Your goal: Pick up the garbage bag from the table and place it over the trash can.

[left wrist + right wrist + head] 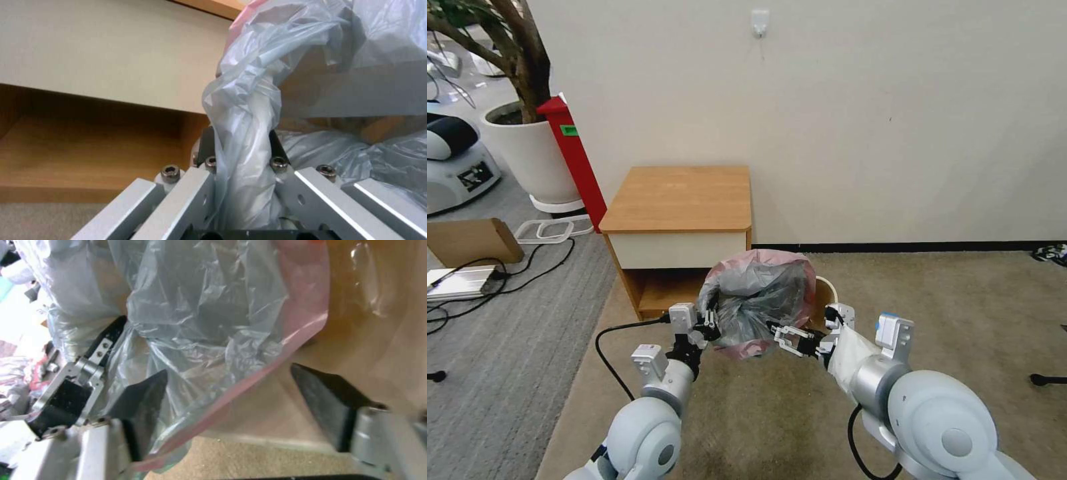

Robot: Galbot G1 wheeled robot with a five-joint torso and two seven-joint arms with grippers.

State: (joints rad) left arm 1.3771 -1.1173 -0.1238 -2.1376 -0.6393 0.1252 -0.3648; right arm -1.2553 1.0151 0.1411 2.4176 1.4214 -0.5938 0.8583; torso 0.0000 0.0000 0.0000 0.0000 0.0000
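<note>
The garbage bag (758, 300), grey and crinkly with a pink rim band, is spread open over the trash can's mouth, beside the table's front right corner. My left gripper (710, 328) is shut on a twisted fold of the bag (242, 133) at its left side. At the bag's right side my right gripper (782, 337) is open. Its black pads (144, 403) stand wide apart, and the pink rim (267, 373) runs between them. The trash can (829, 288) stands under the bag, mostly hidden; a curved cream piece of its rim shows. Its beige wall (391, 340) is close beyond the right gripper.
The nightstand's shelf opening (660, 290) lies just behind the left gripper. A red board (575, 160) and a white plant pot (527, 157) stand to the left, with cables (487, 283) on the grey carpet. A wall lies behind. Beige carpet (960, 300) is open to the right.
</note>
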